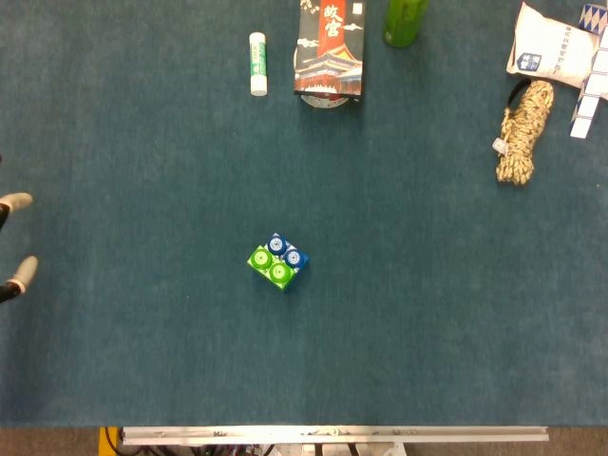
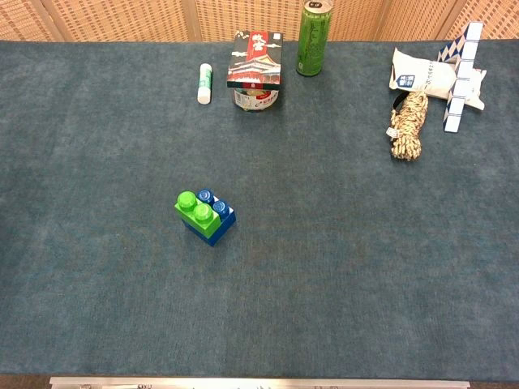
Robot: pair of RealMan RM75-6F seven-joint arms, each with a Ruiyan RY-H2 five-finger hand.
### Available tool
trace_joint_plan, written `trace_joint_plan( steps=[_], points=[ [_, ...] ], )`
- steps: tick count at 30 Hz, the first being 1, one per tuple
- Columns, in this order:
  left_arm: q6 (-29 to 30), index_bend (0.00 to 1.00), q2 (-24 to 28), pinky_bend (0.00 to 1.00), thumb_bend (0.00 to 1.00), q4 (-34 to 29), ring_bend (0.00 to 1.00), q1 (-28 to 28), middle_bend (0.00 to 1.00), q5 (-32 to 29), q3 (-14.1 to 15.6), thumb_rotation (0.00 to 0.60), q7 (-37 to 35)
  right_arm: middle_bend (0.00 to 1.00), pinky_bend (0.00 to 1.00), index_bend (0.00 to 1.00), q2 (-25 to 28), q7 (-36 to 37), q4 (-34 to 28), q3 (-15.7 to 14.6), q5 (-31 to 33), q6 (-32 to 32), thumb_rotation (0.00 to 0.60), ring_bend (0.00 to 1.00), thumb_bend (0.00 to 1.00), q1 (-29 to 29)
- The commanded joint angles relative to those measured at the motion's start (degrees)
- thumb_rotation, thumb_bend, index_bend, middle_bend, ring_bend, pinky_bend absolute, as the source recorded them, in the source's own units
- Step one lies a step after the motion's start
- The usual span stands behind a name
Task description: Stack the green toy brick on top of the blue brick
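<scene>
The green brick (image 1: pixel 267 264) (image 2: pixel 195 209) sits on top of the blue brick (image 1: pixel 288 253) (image 2: pixel 219 224) in the middle of the blue cloth. It covers the blue brick's left half, and two blue studs show beside it. Of my left hand (image 1: pixel 21 273) only two pale fingertips (image 1: pixel 16 200) show, at the head view's left edge. They are spread apart, hold nothing, and lie far to the left of the bricks. The chest view shows no hand. My right hand is out of both views.
At the back stand a white glue stick (image 1: pixel 257 63), a printed box (image 1: pixel 329 47) and a green can (image 1: pixel 404 21). A coiled rope (image 1: pixel 524 131), a white packet (image 1: pixel 551 46) and a blue-and-white folding toy (image 1: pixel 591 85) lie at the back right.
</scene>
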Motion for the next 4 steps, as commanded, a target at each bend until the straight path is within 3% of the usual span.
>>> trace_joint_plan(
  steps=[1, 4],
  points=[
    [0.10, 0.27, 0.13, 0.01, 0.26, 1.10, 0.05, 0.95, 0.08, 0.27, -1.36, 0.600, -1.95, 0.26, 0.24, 0.17, -0.29, -0.02, 0.49, 0.05, 0.63, -1.35, 0.600, 0.15, 0.63, 0.71],
    [-1.09, 0.27, 0.21, 0.01, 0.26, 1.48, 0.05, 1.13, 0.09, 0.03, -1.89, 0.600, -2.72, 0.26, 0.24, 0.17, -0.47, -0.24, 0.94, 0.08, 1.57, -3.00, 0.600, 0.15, 0.63, 1.37]
  ],
)
